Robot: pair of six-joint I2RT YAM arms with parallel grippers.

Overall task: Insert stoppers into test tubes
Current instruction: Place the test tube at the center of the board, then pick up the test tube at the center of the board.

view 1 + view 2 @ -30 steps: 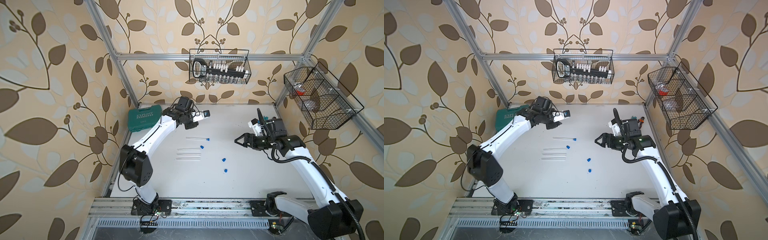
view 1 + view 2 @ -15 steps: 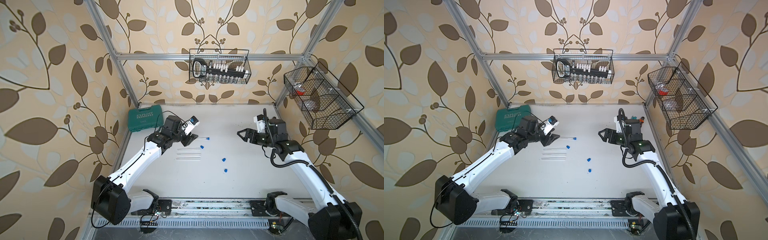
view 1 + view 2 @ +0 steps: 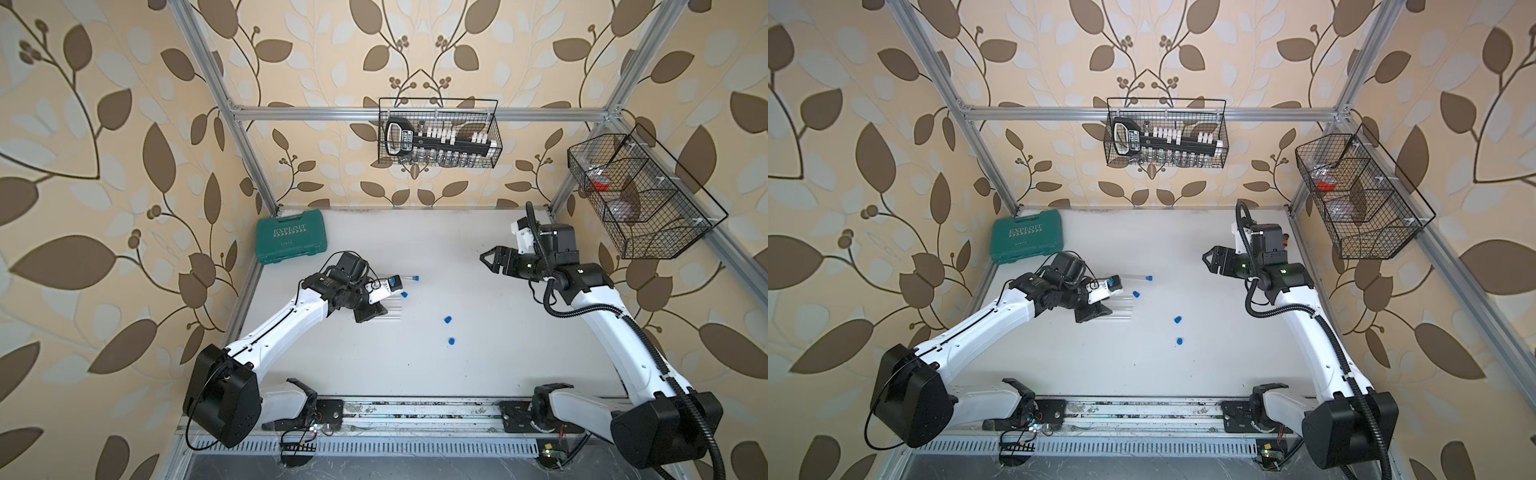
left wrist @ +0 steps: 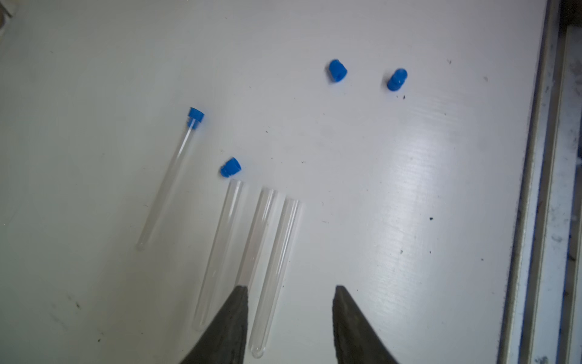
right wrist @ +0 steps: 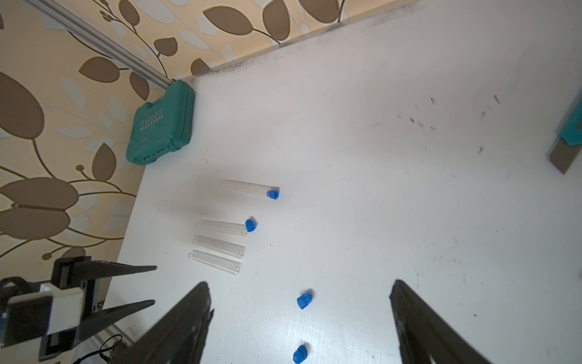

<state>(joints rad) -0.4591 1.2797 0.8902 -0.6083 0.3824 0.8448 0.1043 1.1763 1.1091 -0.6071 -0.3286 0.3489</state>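
Left wrist view: three slim, clear, open test tubes (image 4: 255, 236) are seen lying side by side under the left gripper (image 4: 289, 290), its fingers parted and empty. A fourth tube (image 4: 167, 179), nearer the teal plastic case (image 5: 160, 126), is plugged by a bright-blue stopper (image 4: 196, 115); three loose stoppers (image 4: 231, 167) lie farther off. The right gripper (image 5: 299, 283) is spread wide, empty.

Stoppers (image 4: 337, 71) bright blue; test tubes (image 4: 274, 274) clear; case (image 3: 291, 236) teal; table (image 3: 457, 374) white.
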